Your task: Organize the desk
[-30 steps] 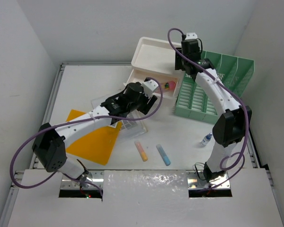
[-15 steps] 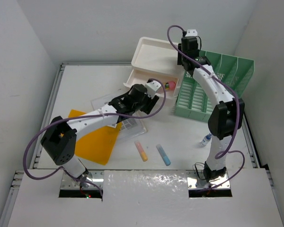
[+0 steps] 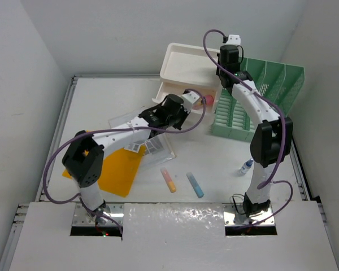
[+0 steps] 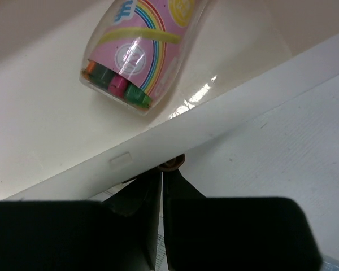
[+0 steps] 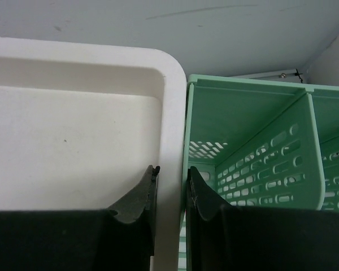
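At the far middle of the table [image 3: 101,101] stood a drawer box [image 3: 183,62] with a file rack [image 3: 282,79] against its right side. Its open drawer [image 3: 169,90] jutted toward the near side, with a tube of markers [image 3: 208,100] lying in the right end. In front of the drawer lay a plastic case [image 3: 158,148], overlapping a folder [image 3: 116,172] that spread to the near left. Nearer still, a highlighter [image 3: 168,179] and a second highlighter [image 3: 195,184] lay side by side but apart, with a small bottle [image 3: 247,166] well to their right, in front of the rack.
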Robot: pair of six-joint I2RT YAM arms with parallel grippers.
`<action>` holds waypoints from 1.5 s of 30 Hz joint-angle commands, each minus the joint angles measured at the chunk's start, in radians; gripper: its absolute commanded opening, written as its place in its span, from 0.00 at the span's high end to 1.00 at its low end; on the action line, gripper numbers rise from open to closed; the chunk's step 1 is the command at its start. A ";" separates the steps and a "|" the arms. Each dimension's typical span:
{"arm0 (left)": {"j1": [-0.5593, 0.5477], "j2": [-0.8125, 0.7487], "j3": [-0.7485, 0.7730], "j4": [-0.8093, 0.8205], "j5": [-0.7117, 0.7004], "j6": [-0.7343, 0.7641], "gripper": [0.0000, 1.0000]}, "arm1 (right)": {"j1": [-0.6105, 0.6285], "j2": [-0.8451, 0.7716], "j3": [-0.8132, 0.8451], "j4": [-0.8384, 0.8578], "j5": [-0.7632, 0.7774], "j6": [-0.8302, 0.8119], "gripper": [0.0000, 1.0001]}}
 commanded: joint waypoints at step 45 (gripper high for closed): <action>0.102 -0.082 0.123 0.035 0.179 0.102 0.29 | 0.061 -0.150 -0.195 0.032 -0.076 0.266 1.00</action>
